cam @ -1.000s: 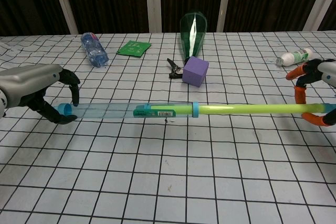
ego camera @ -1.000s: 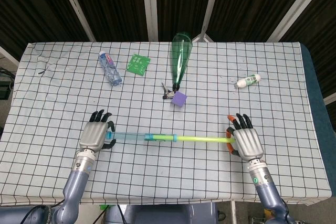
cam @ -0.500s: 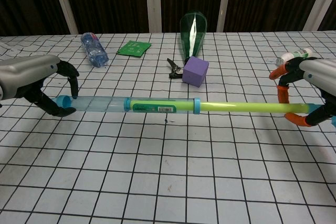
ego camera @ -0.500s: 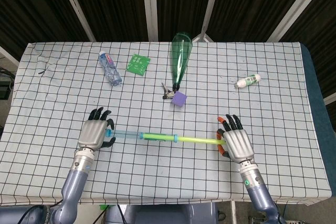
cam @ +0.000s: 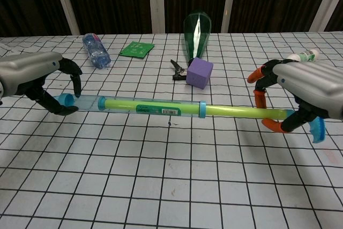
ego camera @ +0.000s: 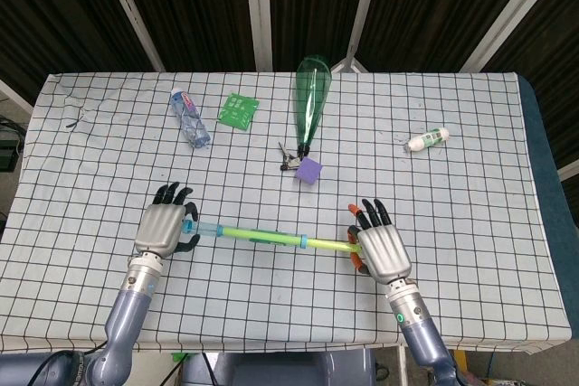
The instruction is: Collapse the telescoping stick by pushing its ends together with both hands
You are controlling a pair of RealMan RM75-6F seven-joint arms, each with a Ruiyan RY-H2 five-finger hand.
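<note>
Between the left hand [cam: 37, 81] and right hand [cam: 303, 92], both clasping its ends, the telescoping stick [cam: 161, 105] looks light, rigid, probably smooth-sliding.

Telescoping stick [cam: 161, 106]: clear blue outer tube w/ yellow-green inner rod partly pushed in, lying level, lengthwise along table's near edge, between my hands.

Head view looks steeply down; chest view low, forward; both share the table [ego camera: 470, 133]
</note>
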